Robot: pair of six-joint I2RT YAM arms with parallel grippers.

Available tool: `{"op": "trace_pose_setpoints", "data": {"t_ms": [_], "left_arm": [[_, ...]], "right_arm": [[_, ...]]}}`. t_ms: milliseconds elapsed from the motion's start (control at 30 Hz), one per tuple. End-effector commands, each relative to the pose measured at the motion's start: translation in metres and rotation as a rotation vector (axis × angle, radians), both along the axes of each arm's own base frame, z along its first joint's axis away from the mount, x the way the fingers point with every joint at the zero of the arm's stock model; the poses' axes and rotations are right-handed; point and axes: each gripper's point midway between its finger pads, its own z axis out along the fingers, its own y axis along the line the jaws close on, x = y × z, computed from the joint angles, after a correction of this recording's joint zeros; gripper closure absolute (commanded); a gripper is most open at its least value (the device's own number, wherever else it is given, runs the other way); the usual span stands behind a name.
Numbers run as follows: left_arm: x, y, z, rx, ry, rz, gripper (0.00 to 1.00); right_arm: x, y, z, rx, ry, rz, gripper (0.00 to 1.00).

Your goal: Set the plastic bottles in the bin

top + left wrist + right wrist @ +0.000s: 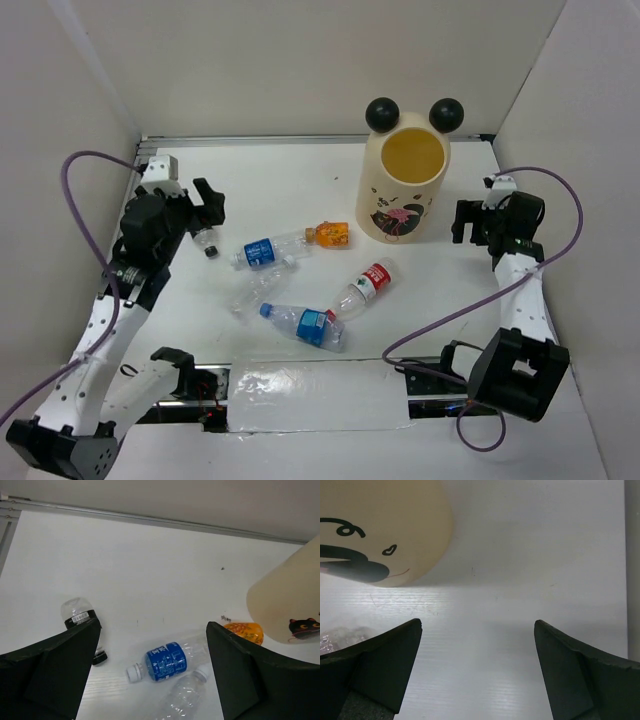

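Observation:
Several plastic bottles lie on the white table left of the cream bin [405, 190]. They are a black-capped one [205, 240], a blue-labelled white-capped one [265, 252], an orange-filled one [330, 235], a clear one [255, 290], a red-labelled one [365, 284] and a blue-capped one [305, 323]. My left gripper [208, 205] is open and empty above the black-capped bottle [77, 614]; the blue-labelled bottle [162, 662] lies between its fingers in the wrist view [152, 625]. My right gripper [465, 222] is open and empty just right of the bin [380, 530], over bare table [477, 622].
White walls enclose the table on three sides. The bin has two black ball ears [381, 113] on its rim. A clear plastic sheet [320, 395] lies at the near edge between the arm bases. A metal rail [260, 140] runs along the back.

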Motion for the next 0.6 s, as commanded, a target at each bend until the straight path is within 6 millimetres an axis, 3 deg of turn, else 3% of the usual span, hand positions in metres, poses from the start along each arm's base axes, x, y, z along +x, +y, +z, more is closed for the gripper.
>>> {"op": "trace_pose_setpoints", "data": {"t_ms": [0, 167, 267, 300, 333, 367, 400, 433, 467, 500, 533, 567], "left_arm": [[-0.007, -0.015, -0.020, -0.050, 0.083, -0.080, 0.00], [0.000, -0.008, -0.029, -0.049, 0.114, -0.057, 0.00], [0.003, -0.004, -0.037, -0.038, 0.153, -0.050, 0.07], [0.003, -0.004, -0.043, -0.035, 0.174, -0.050, 0.18], [0.006, -0.006, -0.042, -0.030, 0.176, -0.063, 0.27], [0.005, -0.005, -0.044, -0.032, 0.186, -0.063, 0.42], [0.006, -0.007, -0.047, -0.035, 0.199, -0.076, 0.58], [0.005, -0.009, -0.045, -0.038, 0.199, -0.085, 0.75], [0.005, -0.013, -0.048, -0.033, 0.210, -0.115, 0.75], [0.003, -0.014, -0.050, -0.035, 0.220, -0.124, 0.73], [0.000, -0.016, -0.054, -0.037, 0.239, -0.135, 0.66], [-0.002, -0.018, -0.056, -0.040, 0.253, -0.147, 0.37]], "right_arm": [[-0.010, -0.003, 0.014, -0.040, -0.031, 0.004, 0.00], [-0.020, 0.012, 0.003, -0.069, 0.012, 0.151, 0.00], [-0.023, 0.026, 0.004, -0.052, 0.010, 0.243, 0.00], [-0.024, 0.032, 0.006, -0.092, -0.001, 0.334, 0.00], [-0.026, 0.053, 0.015, -0.063, -0.049, 0.470, 0.00], [-0.033, 0.067, 0.014, -0.058, -0.068, 0.570, 0.00], [-0.046, 0.080, 0.012, -0.109, -0.085, 0.737, 0.08], [-0.055, 0.104, 0.024, -0.071, -0.177, 0.880, 0.41], [-0.066, 0.114, 0.022, -0.100, -0.217, 0.987, 0.57], [-0.072, 0.126, 0.021, -0.093, -0.251, 1.053, 0.63], [-0.079, 0.144, 0.023, -0.096, -0.287, 1.146, 0.62], [-0.082, 0.155, 0.022, -0.108, -0.288, 1.199, 0.37]]}}
